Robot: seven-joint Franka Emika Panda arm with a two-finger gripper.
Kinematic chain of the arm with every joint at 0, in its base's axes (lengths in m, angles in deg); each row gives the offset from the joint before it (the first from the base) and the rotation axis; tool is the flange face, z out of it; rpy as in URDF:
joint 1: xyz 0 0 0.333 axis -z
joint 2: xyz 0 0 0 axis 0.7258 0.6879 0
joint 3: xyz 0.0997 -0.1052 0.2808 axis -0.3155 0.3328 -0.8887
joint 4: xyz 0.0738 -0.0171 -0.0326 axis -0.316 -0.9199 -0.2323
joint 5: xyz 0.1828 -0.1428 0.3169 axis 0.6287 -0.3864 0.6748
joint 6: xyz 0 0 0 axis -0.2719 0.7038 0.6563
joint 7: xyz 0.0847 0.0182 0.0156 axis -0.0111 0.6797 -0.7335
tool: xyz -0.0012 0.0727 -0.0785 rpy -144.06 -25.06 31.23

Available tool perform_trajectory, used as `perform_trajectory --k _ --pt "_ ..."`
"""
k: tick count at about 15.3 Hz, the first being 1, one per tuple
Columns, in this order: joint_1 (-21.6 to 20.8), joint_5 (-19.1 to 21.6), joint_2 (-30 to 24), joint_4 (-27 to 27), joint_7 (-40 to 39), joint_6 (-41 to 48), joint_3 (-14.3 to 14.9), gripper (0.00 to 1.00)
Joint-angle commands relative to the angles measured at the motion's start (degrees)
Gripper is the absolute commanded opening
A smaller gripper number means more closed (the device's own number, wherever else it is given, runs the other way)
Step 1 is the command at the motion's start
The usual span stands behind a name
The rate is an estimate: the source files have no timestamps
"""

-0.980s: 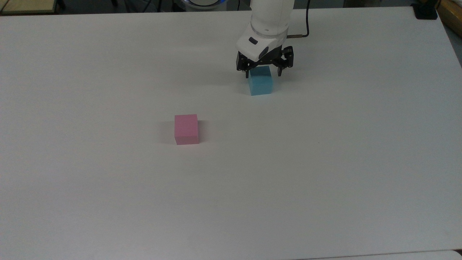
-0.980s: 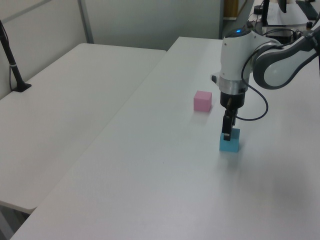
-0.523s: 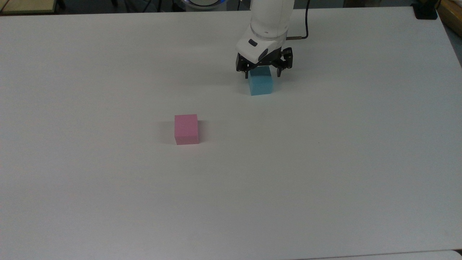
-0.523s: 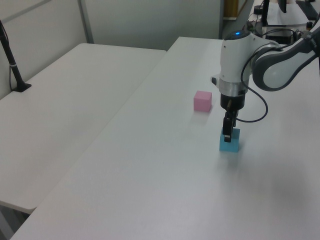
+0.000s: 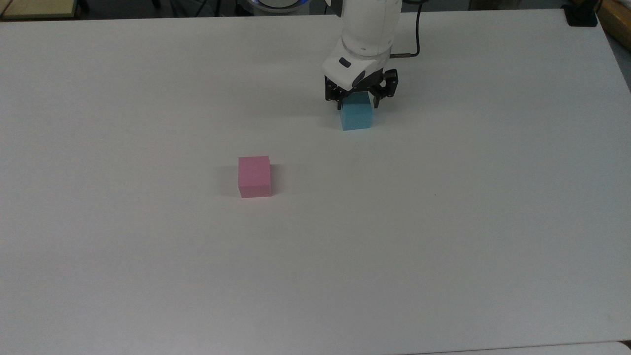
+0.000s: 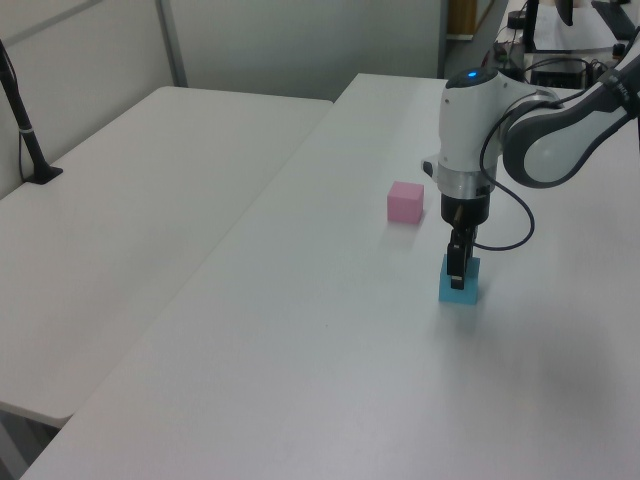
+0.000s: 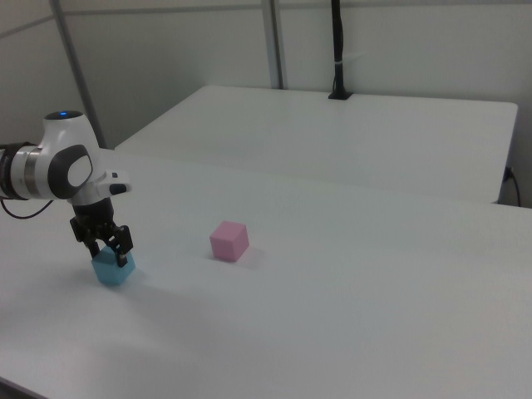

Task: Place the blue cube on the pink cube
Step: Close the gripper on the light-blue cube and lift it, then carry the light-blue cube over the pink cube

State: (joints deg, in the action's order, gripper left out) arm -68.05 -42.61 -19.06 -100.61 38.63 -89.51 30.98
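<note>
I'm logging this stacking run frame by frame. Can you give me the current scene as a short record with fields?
surface: white table
blue cube: resting on the table, between the fingers of the gripper
pink cube: alone on the table, apart from the blue cube, toward the top view's lower left of it
gripper: lowered over the blue cube, one finger on each side, jaws just starting to close on it
stack status: not yet done, nothing on the pink cube
</note>
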Motion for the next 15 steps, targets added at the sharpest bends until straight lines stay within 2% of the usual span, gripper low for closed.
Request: perform_trajectory --k 1,2,3,4,5,11,15 --pt "-0.54 0.45 0.82 -0.61 0.11 -2.1 0.24 0.74" --pt "-0.54 0.36 0.82 -0.7 0.11 -2.19 0.24 0.56" --pt "-0.54 0.36 0.65 -0.7 0.02 -2.02 0.24 0.43" --pt "-0.54 0.36 0.47 -0.62 -0.41 -1.84 0.24 0.34" --pt "-0.54 0.36 0.21 -0.62 -0.5 -1.67 0.24 0.3" --pt "-1.07 -0.42 -4.18 0.08 -0.68 3.68 0.33 0.3" --pt "-0.81 -2.18 -5.59 5.96 -0.59 13.69 0.42 0.3"
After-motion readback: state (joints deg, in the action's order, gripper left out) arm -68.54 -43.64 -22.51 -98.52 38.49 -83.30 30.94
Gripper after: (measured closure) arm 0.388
